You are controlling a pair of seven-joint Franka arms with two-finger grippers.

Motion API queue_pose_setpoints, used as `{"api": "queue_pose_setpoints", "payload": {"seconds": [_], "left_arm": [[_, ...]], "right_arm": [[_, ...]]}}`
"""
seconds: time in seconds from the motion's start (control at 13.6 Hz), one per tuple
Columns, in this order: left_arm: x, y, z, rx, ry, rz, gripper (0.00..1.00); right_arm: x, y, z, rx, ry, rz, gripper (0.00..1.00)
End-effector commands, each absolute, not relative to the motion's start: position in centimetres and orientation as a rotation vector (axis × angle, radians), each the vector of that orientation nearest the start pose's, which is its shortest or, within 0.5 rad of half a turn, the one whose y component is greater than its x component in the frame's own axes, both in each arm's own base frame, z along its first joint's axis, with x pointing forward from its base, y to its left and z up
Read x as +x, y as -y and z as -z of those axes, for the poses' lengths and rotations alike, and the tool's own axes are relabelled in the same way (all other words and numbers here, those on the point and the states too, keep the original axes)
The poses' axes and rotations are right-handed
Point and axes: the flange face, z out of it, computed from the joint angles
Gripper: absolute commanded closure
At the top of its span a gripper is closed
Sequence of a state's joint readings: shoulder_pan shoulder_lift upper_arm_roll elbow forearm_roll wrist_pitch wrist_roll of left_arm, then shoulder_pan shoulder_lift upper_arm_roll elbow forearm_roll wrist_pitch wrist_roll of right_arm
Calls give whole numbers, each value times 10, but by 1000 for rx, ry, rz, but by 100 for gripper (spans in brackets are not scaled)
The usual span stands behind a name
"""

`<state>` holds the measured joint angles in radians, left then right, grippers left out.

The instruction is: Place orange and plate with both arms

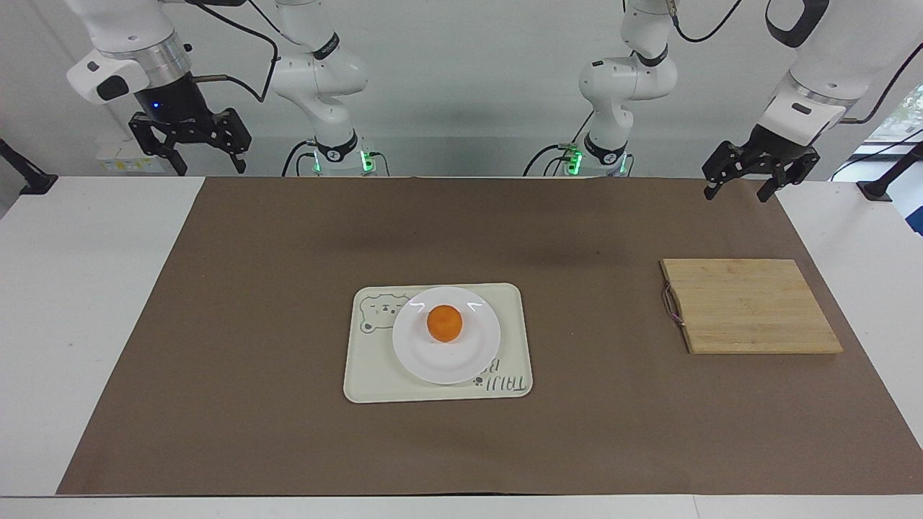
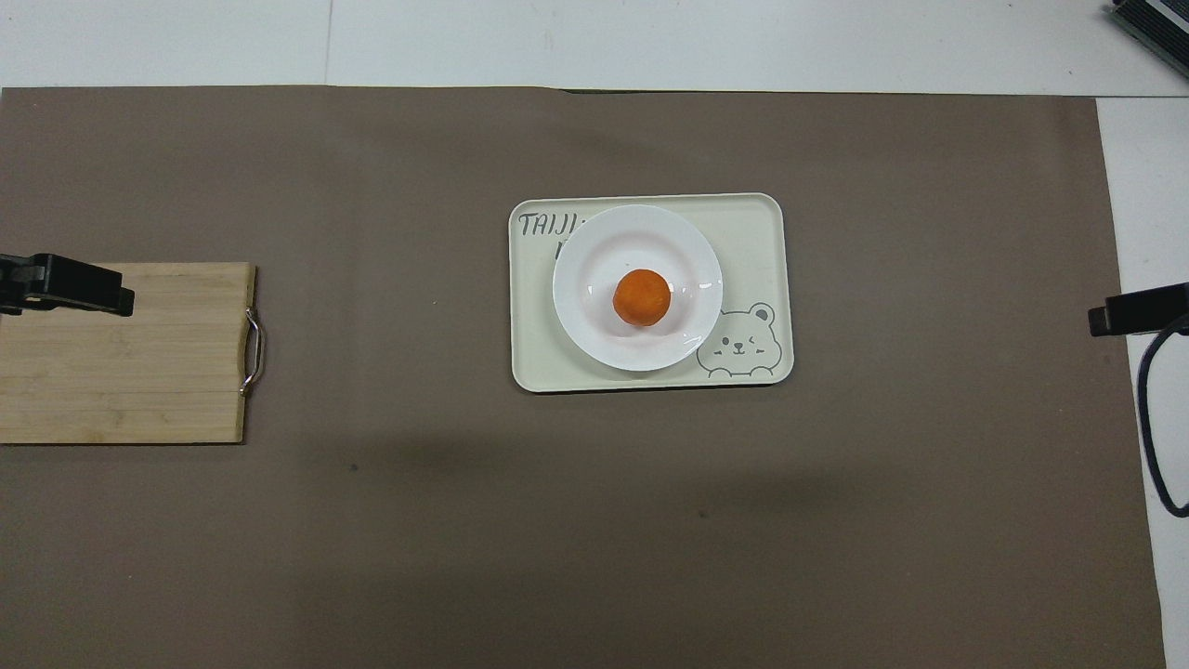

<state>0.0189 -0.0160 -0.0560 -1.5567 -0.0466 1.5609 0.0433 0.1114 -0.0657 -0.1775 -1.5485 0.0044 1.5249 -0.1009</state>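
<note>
The orange (image 1: 444, 322) sits in the middle of the white plate (image 1: 433, 364). The plate rests on a cream tray (image 1: 368, 375) with a bear drawing, at the middle of the table. In the overhead view the orange (image 2: 642, 298) lies on the plate (image 2: 594, 242) and the plate on the tray (image 2: 752, 232). My right gripper (image 1: 208, 167) hangs open and empty, high at the right arm's end of the table. My left gripper (image 1: 737, 193) hangs open and empty, high at the left arm's end. Both are well away from the plate.
A wooden cutting board (image 1: 750, 306) with a metal handle lies on the brown mat (image 1: 288, 252) toward the left arm's end. In the overhead view the left gripper (image 2: 65, 283) shows over the board (image 2: 139, 372), and the right gripper (image 2: 1133, 311) at the mat's edge.
</note>
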Motion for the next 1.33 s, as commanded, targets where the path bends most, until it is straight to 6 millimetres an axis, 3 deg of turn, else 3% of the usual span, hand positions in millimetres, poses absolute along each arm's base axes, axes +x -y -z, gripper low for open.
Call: {"api": "queue_pose_setpoints", "payload": {"seconds": [0.0, 0.22, 0.59, 1.25], "left_arm": [[544, 24, -643, -3163, -137, 22, 0], [544, 24, -643, -3163, -137, 22, 0], [543, 24, -644, -3163, -137, 24, 0], [544, 24, -643, -3163, -137, 22, 0]], "right_arm": [[523, 35, -669, -3152, 82, 52, 0], [521, 33, -668, -3150, 87, 47, 0], [521, 45, -666, -3151, 51, 48, 0], [522, 41, -665, -3132, 67, 43, 0]]}}
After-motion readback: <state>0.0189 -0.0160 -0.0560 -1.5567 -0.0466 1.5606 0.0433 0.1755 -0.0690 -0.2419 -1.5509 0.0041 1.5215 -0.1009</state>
